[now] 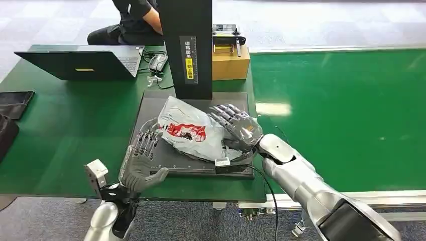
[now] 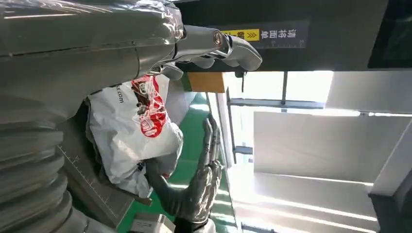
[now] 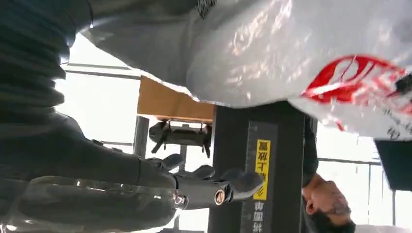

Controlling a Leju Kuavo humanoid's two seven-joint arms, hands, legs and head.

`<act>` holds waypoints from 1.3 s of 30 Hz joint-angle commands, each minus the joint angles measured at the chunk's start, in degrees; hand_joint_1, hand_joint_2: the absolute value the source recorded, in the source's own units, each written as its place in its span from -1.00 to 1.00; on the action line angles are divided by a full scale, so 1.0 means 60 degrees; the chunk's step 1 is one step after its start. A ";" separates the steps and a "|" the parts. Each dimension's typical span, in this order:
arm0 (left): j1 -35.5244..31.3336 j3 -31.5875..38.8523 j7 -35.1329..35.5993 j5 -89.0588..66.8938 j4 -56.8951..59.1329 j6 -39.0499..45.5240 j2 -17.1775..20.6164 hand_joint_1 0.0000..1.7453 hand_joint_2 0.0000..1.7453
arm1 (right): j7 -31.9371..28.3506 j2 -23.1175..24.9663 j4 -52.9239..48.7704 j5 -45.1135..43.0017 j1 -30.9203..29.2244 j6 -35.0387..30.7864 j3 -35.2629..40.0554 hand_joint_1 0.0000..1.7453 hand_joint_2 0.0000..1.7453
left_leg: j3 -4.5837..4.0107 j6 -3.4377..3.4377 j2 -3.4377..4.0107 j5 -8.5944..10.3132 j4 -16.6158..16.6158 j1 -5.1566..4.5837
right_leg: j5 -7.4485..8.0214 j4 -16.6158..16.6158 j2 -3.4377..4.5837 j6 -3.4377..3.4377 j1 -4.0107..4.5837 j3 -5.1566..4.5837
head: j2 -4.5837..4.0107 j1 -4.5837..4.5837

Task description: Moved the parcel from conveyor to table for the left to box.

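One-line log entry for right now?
parcel: on black platform | right hand: open, resting against parcel | left hand: open, beside it

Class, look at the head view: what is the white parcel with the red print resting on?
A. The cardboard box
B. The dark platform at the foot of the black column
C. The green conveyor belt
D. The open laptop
B: the parcel lies on the dark platform below the black column, between the left hand and the right hand.
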 commanded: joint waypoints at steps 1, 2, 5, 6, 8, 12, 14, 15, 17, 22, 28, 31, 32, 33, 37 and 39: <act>-0.0348 -0.0341 0.0069 0.0084 0.0670 0.0010 0.0200 -1.00 1.00 | -0.1260 -0.0046 -0.1051 -0.2239 0.0676 -0.0578 -0.1025 -1.00 1.00 | 0.0025 -0.0031 -0.0017 0.0005 -0.0022 0.0008 | 0.0001 -0.0020 -0.0006 0.0015 0.0002 0.0028 | 0.0000 0.0000; -0.0344 -0.0346 0.0069 0.0101 0.0665 0.0020 0.0204 -1.00 1.00 | -0.1260 -0.0136 -0.1421 -0.2594 0.0773 -0.0443 -0.0933 -1.00 1.00 | 0.0015 -0.0023 -0.0021 0.0005 -0.0016 0.0007 | -0.0001 -0.0016 -0.0013 0.0012 0.0003 0.0019 | 0.0000 0.0003; -0.0236 -0.0307 0.0095 0.0172 0.0535 0.0143 0.0244 -1.00 1.00 | -0.1260 -0.0471 -0.3055 -0.4131 0.1273 -0.0419 -0.0973 -1.00 1.00 | 0.0007 -0.0017 -0.0010 0.0001 -0.0009 0.0004 | -0.0002 -0.0009 -0.0003 0.0011 0.0000 0.0008 | 0.0000 0.0004; -0.0183 -0.0294 0.0118 0.0108 0.0473 0.0258 0.0276 -1.00 1.00 | -0.1260 -0.0504 -0.3504 -0.4434 0.1414 -0.0404 -0.1099 -1.00 1.00 | 0.0008 -0.0024 -0.0012 0.0000 -0.0009 0.0007 | -0.0002 -0.0011 -0.0002 0.0015 0.0002 0.0010 | 0.0000 0.0004; -0.0008 -0.0178 0.0202 0.0714 0.0274 -0.0037 0.0259 -1.00 1.00 | -0.1260 -0.0706 -0.5197 -0.5709 0.2003 0.0095 -0.1581 -1.00 1.00 | 0.0008 -0.0028 -0.0017 0.0002 -0.0010 0.0007 | -0.0003 -0.0010 -0.0005 0.0015 0.0001 0.0010 | 0.0000 0.0007; 0.0280 -0.0156 0.0225 0.0771 -0.0096 0.0114 0.0286 -1.00 1.00 | -0.1260 -0.0623 -0.7303 -0.6824 0.3324 0.1337 -0.3034 -1.00 1.00 | -0.0003 -0.0018 -0.0013 0.0001 -0.0005 0.0004 | -0.0004 -0.0005 -0.0005 0.0010 0.0001 -0.0002 | 0.0000 0.0004; 0.0443 -0.0097 0.0238 0.0808 -0.0262 0.0224 0.0266 -1.00 1.00 | -0.1118 -0.0291 -0.8189 -0.7412 0.4520 0.2510 -0.4480 -1.00 1.00 | 0.0008 -0.0021 -0.0036 -0.0001 -0.0014 0.0014 | -0.0011 -0.0019 -0.0027 0.0008 0.0010 0.0018 | 0.0000 0.0004; 0.0481 -0.0090 0.0244 0.0816 -0.0299 0.0247 0.0266 -1.00 1.00 | -0.1187 -0.0253 -0.8344 -0.7295 0.4768 0.2751 -0.4759 -1.00 1.00 | 0.0019 -0.0032 -0.0056 0.0000 -0.0023 0.0016 | -0.0017 -0.0027 -0.0043 0.0014 0.0009 0.0033 | 0.0000 0.0000; 0.0647 -0.0005 0.0255 0.0816 -0.0393 0.0321 0.0237 -1.00 1.00 | -0.0643 -0.0264 -0.8605 -0.7646 0.5630 0.3726 -0.5433 -1.00 1.00 | 0.0006 -0.0016 -0.0045 -0.0002 -0.0011 0.0009 | -0.0018 -0.0015 -0.0038 0.0010 0.0006 0.0016 | 0.0000 0.0004; 0.0772 0.0153 0.0277 0.0726 -0.0411 0.0345 0.0050 -1.00 1.00 | -0.0489 0.0213 -0.9138 -0.8244 0.7393 0.4646 -0.7177 -1.00 1.00 | 0.0035 -0.0031 -0.0115 -0.0005 -0.0040 0.0016 | -0.0032 -0.0048 -0.0098 0.0022 0.0008 0.0068 | 0.0000 0.0000; 0.0750 0.0123 0.0348 0.0629 -0.0269 0.0307 -0.0132 -1.00 1.00 | 0.0111 0.1245 -0.8772 -0.8416 0.8650 0.4825 -0.8211 -1.00 1.00 | 0.0012 -0.0022 -0.0080 -0.0017 -0.0019 0.0012 | -0.0032 -0.0026 -0.0068 0.0019 0.0005 0.0033 | 0.0000 0.0004; 0.0710 0.0042 0.0350 0.0517 -0.0173 0.0337 -0.0087 -1.00 1.00 | -0.0272 0.1242 -0.8710 -0.8076 0.8843 0.5065 -0.8099 -1.00 1.00 | 0.0010 -0.0020 -0.0066 -0.0017 -0.0019 0.0008 | -0.0031 -0.0021 -0.0055 0.0016 0.0002 0.0024 | 0.0000 0.0000; 0.0722 0.0054 0.0350 0.0496 -0.0184 0.0346 -0.0094 -1.00 1.00 | -0.0284 0.1222 -0.8757 -0.7758 0.8857 0.4931 -0.8079 -1.00 1.00 | 0.0021 -0.0029 -0.0070 -0.0015 -0.0028 0.0009 | -0.0031 -0.0028 -0.0056 0.0020 0.0001 0.0035 | 0.0000 0.0004; 0.0735 0.0065 0.0350 0.0488 -0.0208 0.0349 -0.0097 -1.00 1.00 | -0.0262 0.1253 -0.8808 -0.7721 0.8853 0.4922 -0.8125 -1.00 1.00 | 0.0014 -0.0026 -0.0058 -0.0020 -0.0019 0.0010 | -0.0030 -0.0021 -0.0045 0.0017 0.0004 0.0026 | 0.0000 0.0000; 0.0784 0.0106 0.0374 0.0432 -0.0298 0.0357 -0.0124 -1.00 1.00 | -0.0112 0.1302 -0.8929 -0.7686 0.8783 0.4947 -0.8277 -1.00 1.00 | 0.0014 -0.0032 -0.0047 -0.0021 -0.0018 0.0007 | -0.0029 -0.0017 -0.0032 0.0023 0.0000 0.0020 | 0.0000 0.0004; 0.0784 0.0106 0.0374 0.0432 -0.0298 0.0357 -0.0124 -1.00 1.00 | -0.0112 0.1302 -0.8929 -0.7686 0.8783 0.4947 -0.8277 -1.00 1.00 | 0.0008 -0.0024 -0.0042 -0.0017 -0.0016 0.0005 | -0.0026 -0.0016 -0.0031 0.0021 0.0000 0.0012 | 0.0000 0.0004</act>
